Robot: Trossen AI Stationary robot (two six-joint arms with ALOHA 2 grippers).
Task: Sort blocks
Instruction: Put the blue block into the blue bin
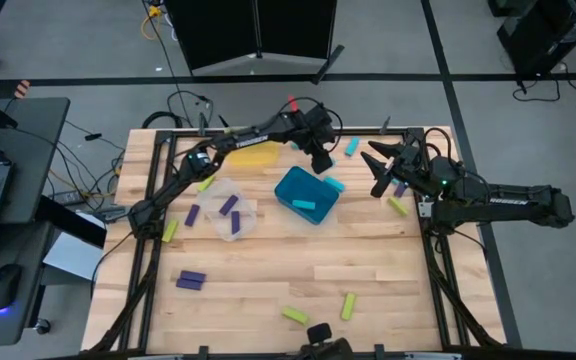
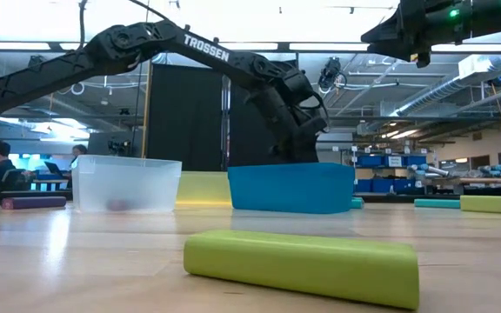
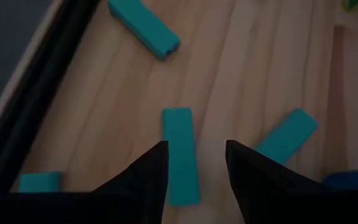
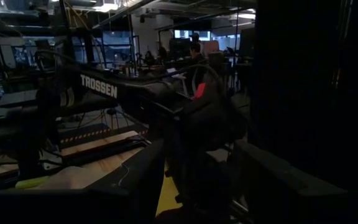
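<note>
Cyan block (image 3: 39, 182): cut by the left wrist view's lower edge, beside the left fingers (image 3: 148, 177).
Clear bin (image 2: 127, 183): contents purple blocks.
Yellow bin (image 1: 256, 153): partly hidden under the left arm.

My overhead camera looks straight down on the whole table (image 1: 268, 290). The low one sits at tabletop height, close behind a green block (image 2: 303, 265), facing the room. My left wrist camera looks closely down on cyan blocks (image 3: 180, 152); my right wrist camera faces my left arm (image 4: 98, 87), which the overhead and low views share.
</note>
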